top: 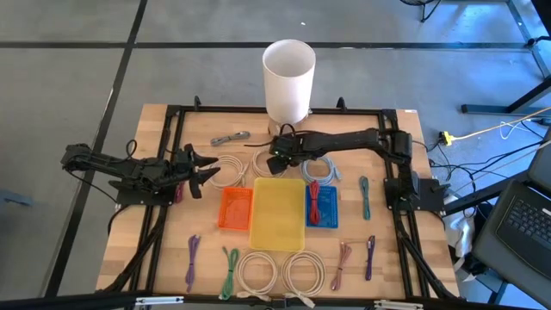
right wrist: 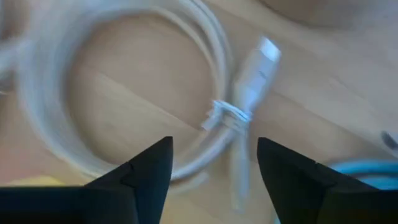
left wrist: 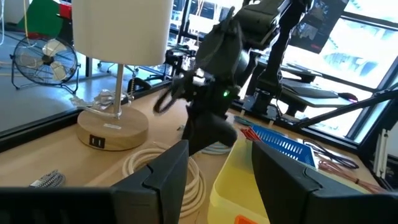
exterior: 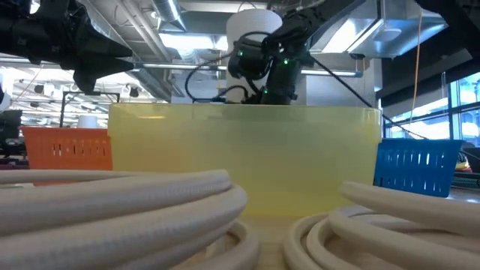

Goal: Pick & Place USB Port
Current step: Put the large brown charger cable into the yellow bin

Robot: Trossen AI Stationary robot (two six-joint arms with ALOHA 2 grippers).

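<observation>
A white coiled USB cable [right wrist: 211, 37] lies flat on the wooden table, bound by a tie [right wrist: 227, 114], with its plug [right wrist: 265, 51] sticking out past the coil. My right gripper [right wrist: 214, 146] hovers open just above it, at the table's middle behind the yellow bin [top: 275, 162]. A lamp with a white shade [top: 288, 73] stands at the far edge; its wooden base [left wrist: 112, 130] shows USB ports [left wrist: 96, 142]. My left gripper [left wrist: 221, 149] waits open at the left [top: 205, 172], beside a second white coil [top: 228, 169].
Orange [top: 234, 208], yellow [top: 278, 215] and blue [top: 323, 207] bins sit at the table's middle. Two more white coils [top: 258, 271] lie near the front edge, with purple, green and brown cables around them. A grey braided cable [top: 230, 138] lies toward the far left.
</observation>
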